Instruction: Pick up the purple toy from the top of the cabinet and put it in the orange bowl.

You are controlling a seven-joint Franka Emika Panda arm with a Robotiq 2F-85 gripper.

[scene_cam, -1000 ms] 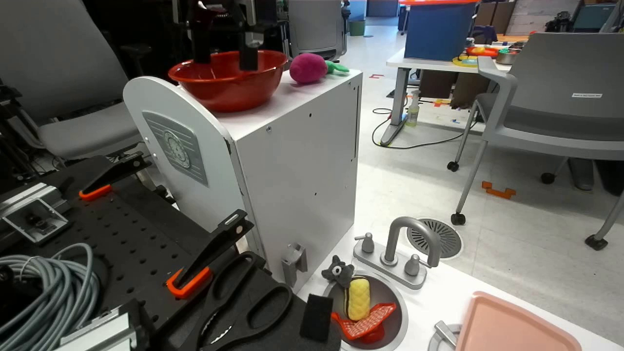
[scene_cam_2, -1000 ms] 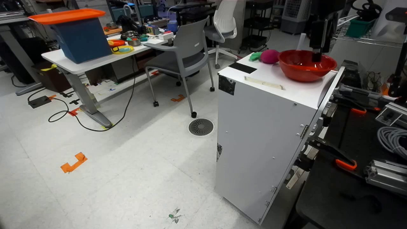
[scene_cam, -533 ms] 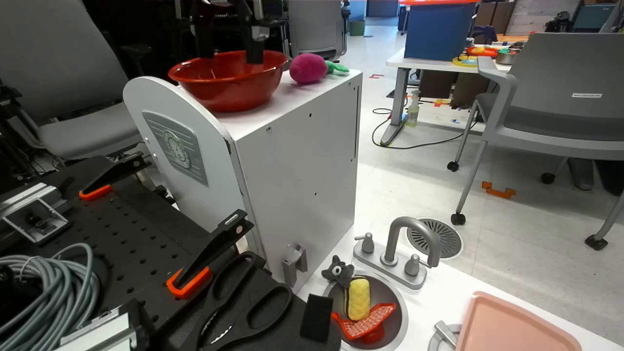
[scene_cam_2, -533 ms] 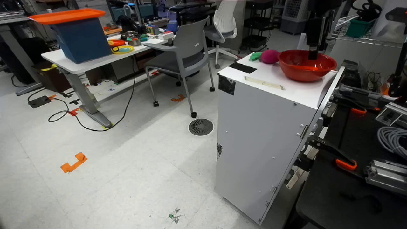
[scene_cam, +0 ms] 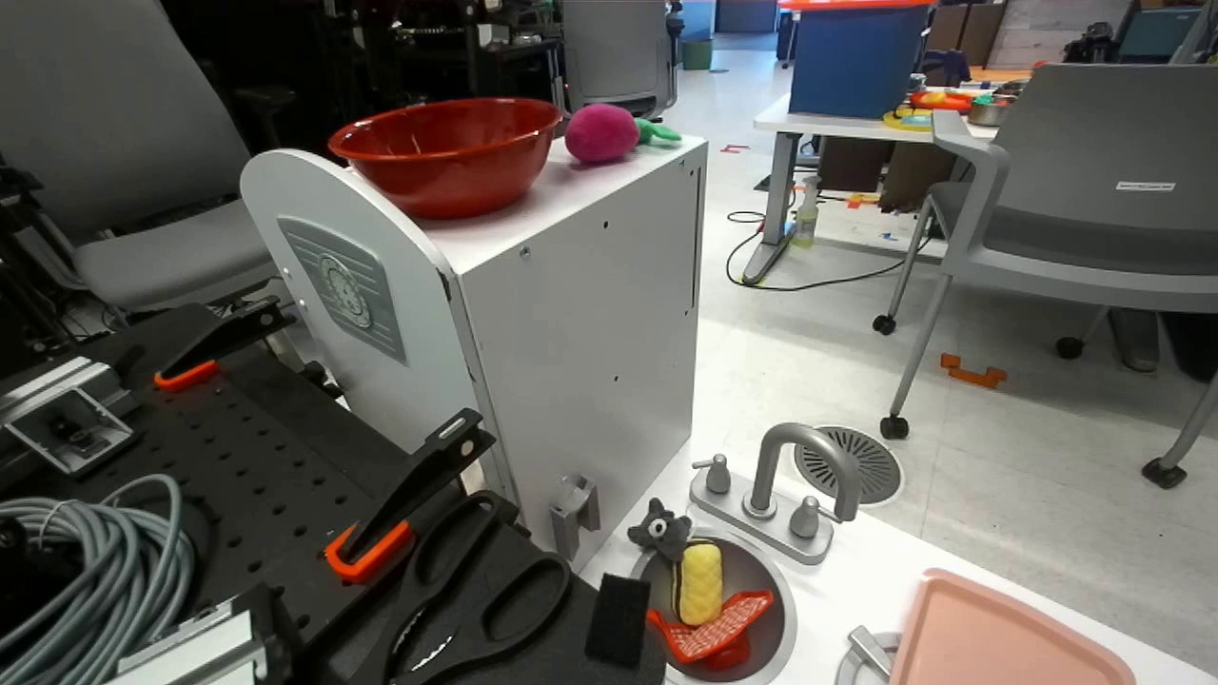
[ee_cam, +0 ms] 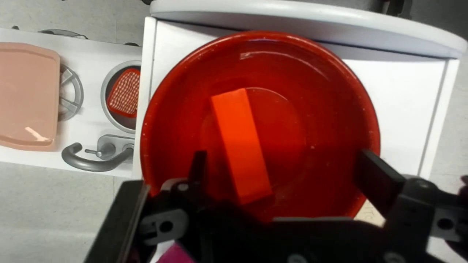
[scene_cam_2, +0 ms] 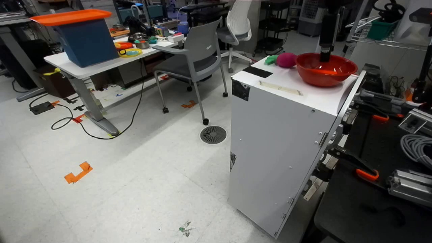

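The purple toy (scene_cam: pixel 601 133), a round magenta plush with green leaves, lies on top of the white cabinet (scene_cam: pixel 590 304) beside the bowl. It also shows in an exterior view (scene_cam_2: pixel 286 60), and only a corner of it shows at the bottom of the wrist view (ee_cam: pixel 175 255). The bowl (scene_cam: pixel 447 181) is red-orange and stands upright on the cabinet top. An orange block (ee_cam: pixel 241 146) lies inside it. My gripper (ee_cam: pixel 281 157) is open, fingers wide apart, above the bowl and holding nothing. In an exterior view, my gripper (scene_cam_2: pixel 324 55) shows near the bowl's far rim.
A raised curved panel (scene_cam: pixel 333 266) edges the cabinet top beside the bowl. Below the cabinet is a white counter with a toy sink (scene_cam: pixel 780 628), a faucet (scene_cam: pixel 804 476) and a pink tray (scene_cam: pixel 1009 637). A black table with clamps (scene_cam: pixel 371 552) adjoins the cabinet.
My gripper has moved up and away from the bowl's middle, leftward in an exterior view, toward the toy's side. Its fingers no longer overlap the bowl in an exterior view. Toy and bowl have not moved.
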